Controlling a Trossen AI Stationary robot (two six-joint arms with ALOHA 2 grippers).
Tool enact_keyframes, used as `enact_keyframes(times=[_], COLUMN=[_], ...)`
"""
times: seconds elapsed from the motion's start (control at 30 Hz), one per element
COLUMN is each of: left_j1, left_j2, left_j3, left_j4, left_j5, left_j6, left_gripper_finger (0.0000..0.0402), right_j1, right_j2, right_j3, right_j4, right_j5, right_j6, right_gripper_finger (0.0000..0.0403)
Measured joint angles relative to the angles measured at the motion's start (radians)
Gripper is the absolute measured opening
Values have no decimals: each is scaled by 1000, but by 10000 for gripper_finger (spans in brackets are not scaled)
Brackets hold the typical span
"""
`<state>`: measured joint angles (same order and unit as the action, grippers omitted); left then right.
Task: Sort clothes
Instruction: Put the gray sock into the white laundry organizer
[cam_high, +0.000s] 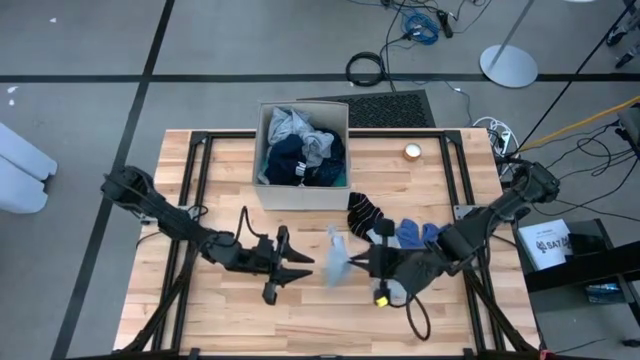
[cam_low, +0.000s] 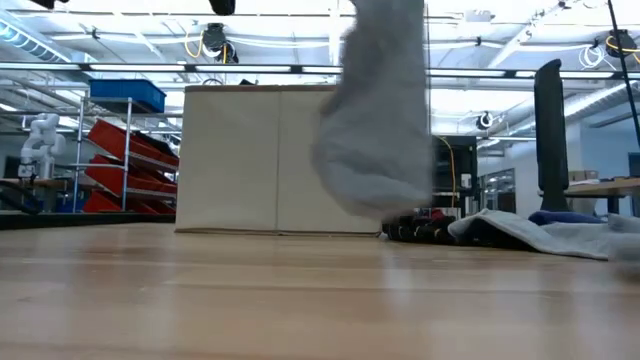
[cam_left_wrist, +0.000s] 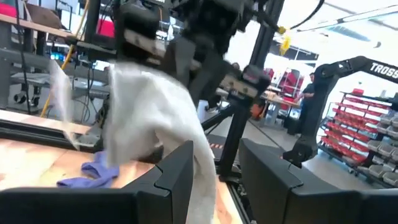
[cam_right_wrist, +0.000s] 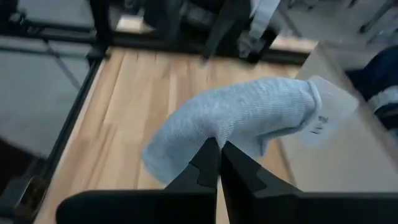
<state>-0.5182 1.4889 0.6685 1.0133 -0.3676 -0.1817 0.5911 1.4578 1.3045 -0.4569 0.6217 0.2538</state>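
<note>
- The right hand (cam_right_wrist: 219, 163) is pinching a pale grey sock (cam_right_wrist: 239, 127), its fingers closed tight on the cloth, and is hanging it above the middle of the desk (cam_high: 230, 310)
- In the high view the sock (cam_high: 337, 258) is dangling between the two hands, just in front of the box (cam_high: 302, 192)
- In the low view the same sock (cam_low: 378, 120) is hanging clear of the wood, with the beige box (cam_low: 250, 160) standing behind it
- The left hand (cam_high: 292, 262) is hovering just beside the sock with its fingers (cam_left_wrist: 174, 171) standing partly apart and holding nothing
- The box is already carrying a heap of clothes (cam_high: 303, 152): grey pieces on top, dark navy ones beneath, a turquoise edge showing at one side
- A black sock with pale stripes (cam_high: 364, 215) is lying on the desk just right of the box, and small blue pieces (cam_high: 415, 235) are lying beside it, near the right arm
- A small blue cloth (cam_left_wrist: 93, 174) is showing on the desk in the left wrist view
- White letters reading "TROSS" (cam_left_wrist: 382, 68) are showing on a dark arm in the room behind, cut off at the edge
- A white sheet with print too small to read (cam_high: 549, 243) is lying right of the desk
</note>
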Motion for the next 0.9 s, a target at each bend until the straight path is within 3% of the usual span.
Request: enact_keyframes(times=[0.27,0.47,0.6,0.7,0.9], left_j1=[10,13,35,49,55], left_j2=[95,189,242,258,254], left_j3=[35,101,141,160,171], left_j4=[34,24,26,23,25], left_j5=[-32,-14,-116,-133,-108], left_j6=[52,75,66,58,56], left_gripper_finger=[143,192,231,255,265], right_j1=[-47,-49,-49,-49,-49], right_j2=[1,1,1,1,1], right_j3=[0,0,0,0,0], right_j4=[55,57,56,56,56], right_j5=[33,31,27,27,27], right_j6=[-57,-68,-68,-68,-68], right_gripper_finger=[0,0,0,0,0])
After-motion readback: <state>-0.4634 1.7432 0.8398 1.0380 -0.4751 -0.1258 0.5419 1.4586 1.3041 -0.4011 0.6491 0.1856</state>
